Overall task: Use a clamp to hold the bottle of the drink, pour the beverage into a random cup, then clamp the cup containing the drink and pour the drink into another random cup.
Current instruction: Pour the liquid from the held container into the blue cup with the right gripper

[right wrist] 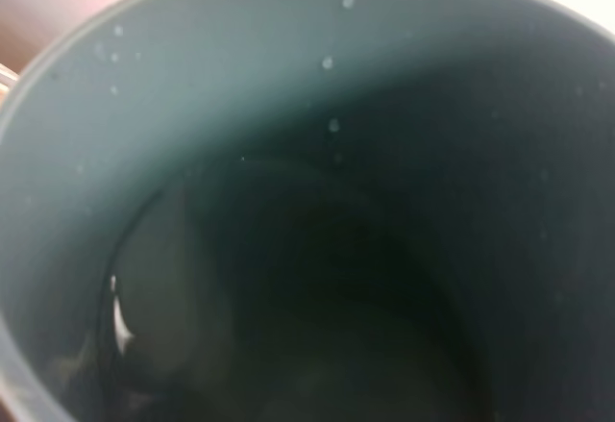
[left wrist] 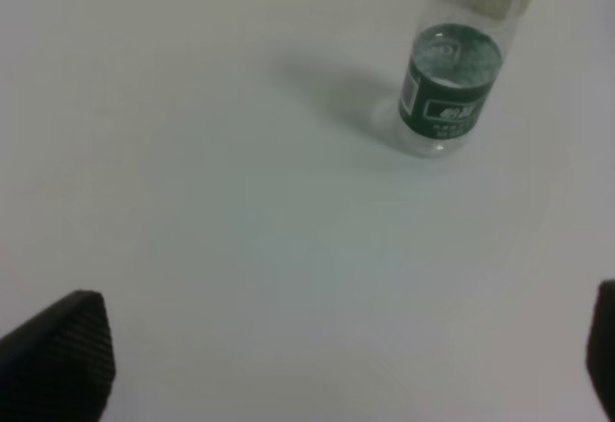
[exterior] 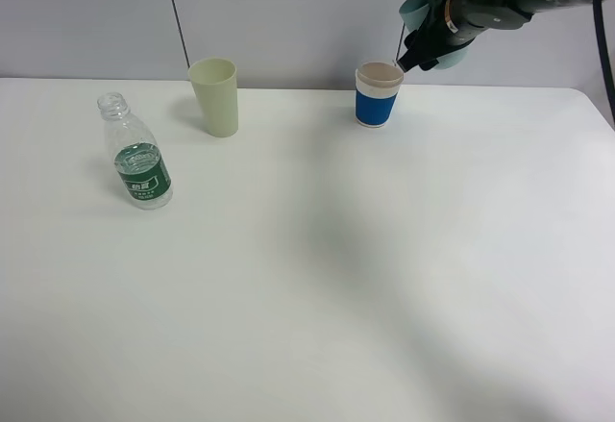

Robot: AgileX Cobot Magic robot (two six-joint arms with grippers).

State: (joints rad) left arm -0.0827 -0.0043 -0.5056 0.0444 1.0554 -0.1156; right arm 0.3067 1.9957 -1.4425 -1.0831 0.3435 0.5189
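The right gripper (exterior: 434,42) is above the back of the white desk (exterior: 307,297), right of centre. Its jaws are closed on a teal plastic cup (exterior: 419,11), which is tipped with its mouth just above the white paper cup with a blue sleeve (exterior: 377,95). The right wrist view looks straight into the teal cup, where droplets cling to the inner wall; whether any liquid is left at the bottom is hard to tell. This looks like the second pour, cup to cup, and probably late in it. To do it well, the lip of the teal cup should stay over the middle of the paper cup's opening. The tilt should increase slowly so the stream does not run down the outside, and the rim should not knock the light paper cup. The clear plastic bottle with a green label (exterior: 135,158) stands uncapped at the left, near a pale green plastic cup (exterior: 214,95). The left gripper (left wrist: 336,359) hovers with its jaws wide, holding nothing.
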